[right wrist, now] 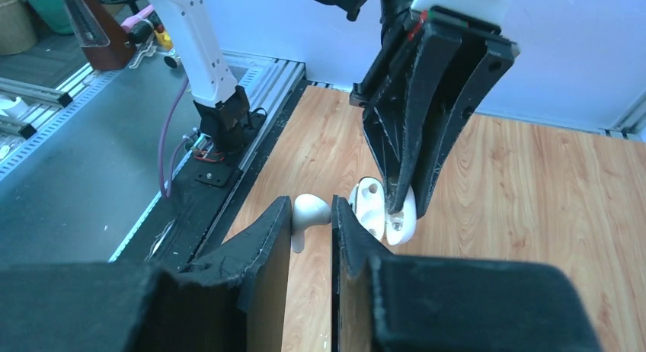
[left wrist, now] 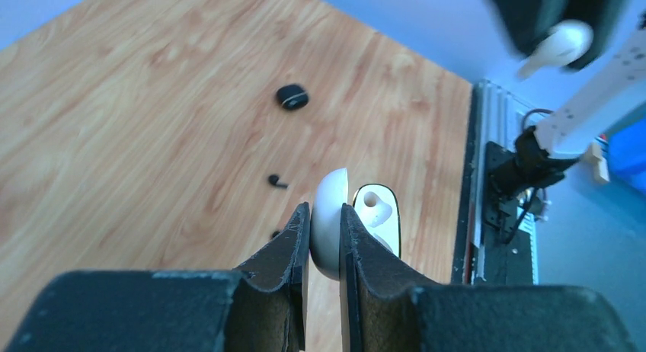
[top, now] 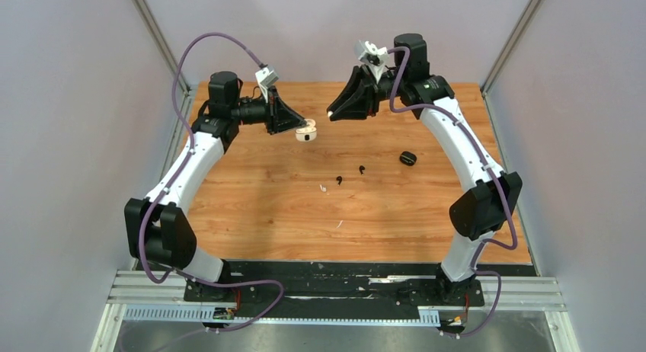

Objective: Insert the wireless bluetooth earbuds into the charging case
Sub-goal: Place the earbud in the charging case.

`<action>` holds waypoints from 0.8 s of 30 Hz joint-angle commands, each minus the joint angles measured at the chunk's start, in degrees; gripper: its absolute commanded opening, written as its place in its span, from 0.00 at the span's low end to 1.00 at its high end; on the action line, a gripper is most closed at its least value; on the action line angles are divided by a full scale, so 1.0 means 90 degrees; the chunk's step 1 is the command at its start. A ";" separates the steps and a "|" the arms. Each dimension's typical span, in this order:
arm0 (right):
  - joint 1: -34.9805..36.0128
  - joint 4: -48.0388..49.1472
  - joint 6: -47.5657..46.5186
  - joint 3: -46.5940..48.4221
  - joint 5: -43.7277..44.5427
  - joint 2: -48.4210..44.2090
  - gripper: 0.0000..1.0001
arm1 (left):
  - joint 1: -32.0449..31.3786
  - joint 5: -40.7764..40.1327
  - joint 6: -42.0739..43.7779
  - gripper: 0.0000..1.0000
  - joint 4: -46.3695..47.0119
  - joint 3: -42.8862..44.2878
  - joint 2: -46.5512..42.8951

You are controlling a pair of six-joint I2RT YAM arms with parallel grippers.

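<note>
Surveying the pale-walled wooden table [top: 259, 215], we saw the left gripper [left wrist: 325, 215] clamp the white case [left wrist: 330, 190], the right gripper [right wrist: 311, 215] pinch a white earbud [right wrist: 307, 209].

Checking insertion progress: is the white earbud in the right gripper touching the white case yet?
Apart. Left wrist view: the white earbud in the right gripper hangs clear of the open white case held by the left gripper, with open space between.

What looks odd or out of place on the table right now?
A pale sliver-like scrap lies alone on the table, nearer the arm bases than anything else; it looks like stray debris. Two black earbuds and one white earbud also lie loose mid-table, outside any case.
</note>
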 commanded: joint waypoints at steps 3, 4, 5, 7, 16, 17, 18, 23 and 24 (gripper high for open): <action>0.0087 0.0719 -0.0190 0.0231 -0.1438 0.0265 0.12 | -0.0367 0.1086 -0.0360 0.00 0.0604 0.0744 0.0030; 0.0128 0.0746 -0.0210 0.0232 -0.1406 0.0279 0.12 | -0.0389 0.1106 -0.0401 0.00 0.0653 0.0768 0.0018; 0.0169 0.0775 -0.0218 0.0224 -0.1377 0.0295 0.12 | -0.0437 0.1111 -0.0500 0.00 0.0797 0.0760 -0.0019; 0.0230 0.0833 -0.0205 0.0230 -0.1404 0.0320 0.12 | -0.0503 0.1136 -0.0554 0.00 0.0894 0.0696 -0.0106; 0.0267 0.1067 0.0128 0.0304 -0.1791 0.0360 0.12 | -0.0601 0.1205 -0.0605 0.00 0.1219 0.0481 -0.0221; 0.0267 0.1093 0.0158 0.0284 -0.1800 0.0351 0.12 | -0.0603 0.1201 -0.0660 0.00 0.1317 0.0453 -0.0214; 0.0267 0.1117 0.0175 0.0252 -0.1817 0.0346 0.13 | -0.0613 0.1203 -0.0806 0.00 0.1527 0.0447 -0.0197; 0.0296 0.1237 0.0288 0.0203 -0.1859 0.0345 0.13 | -0.0635 0.1236 -0.1234 0.00 0.2080 0.0501 -0.0143; 0.0309 0.1256 0.0310 0.0203 -0.1860 0.0340 0.13 | -0.0635 0.1246 -0.1250 0.00 0.2096 0.0510 -0.0145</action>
